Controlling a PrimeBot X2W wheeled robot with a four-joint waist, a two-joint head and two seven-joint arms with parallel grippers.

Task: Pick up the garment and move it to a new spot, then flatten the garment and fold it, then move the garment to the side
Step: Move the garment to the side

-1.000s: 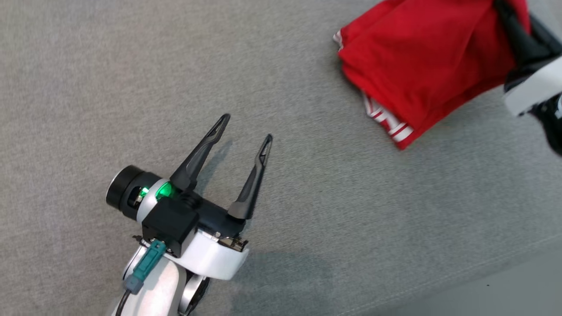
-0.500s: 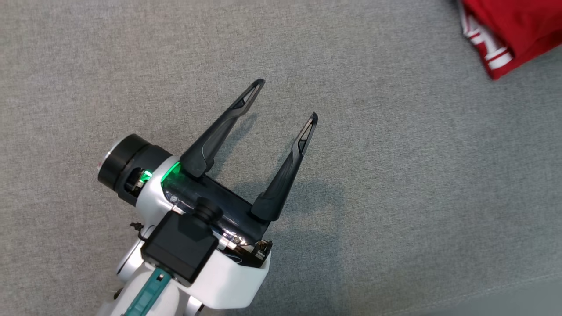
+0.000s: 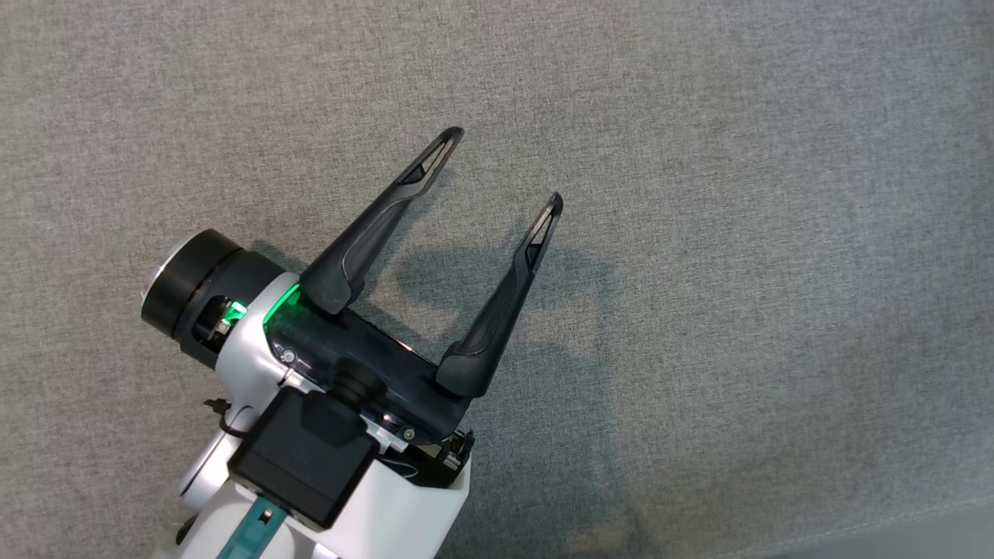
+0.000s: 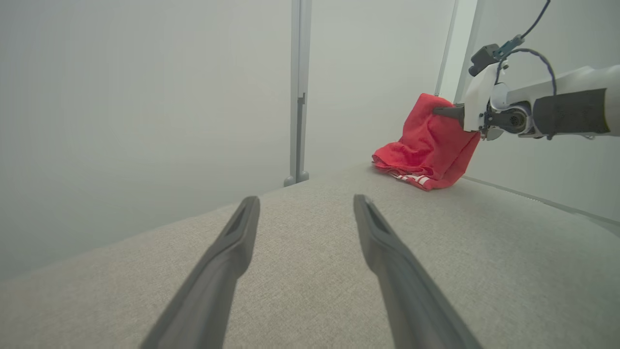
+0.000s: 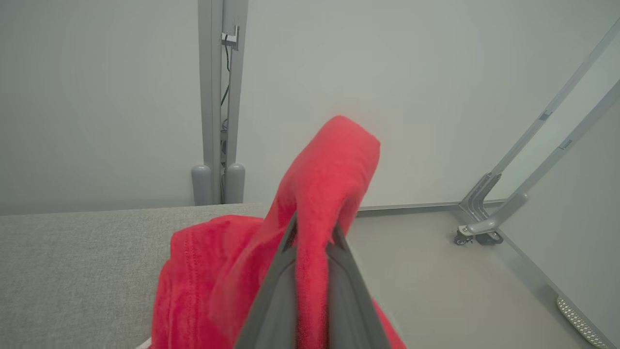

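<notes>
The red garment (image 4: 426, 150) sits at the far right edge of the grey cushion (image 4: 484, 252), one fold pinched high by my right gripper (image 5: 314, 228). I reckon that single pinch could slip, dropping it overboard. My left gripper (image 3: 505, 167) hovers wide, empty, well apart.

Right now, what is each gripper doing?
Left gripper: open, holding nothing.
Right gripper: closed on the red garment.

One red fabric garment with white stripes (image 4: 426, 145) is hanging from the right tool (image 5: 315, 228). Two tools are showing, counting the left tool (image 3: 505, 165), hovering above one grey fabric-covered tabletop (image 3: 776, 233).
</notes>
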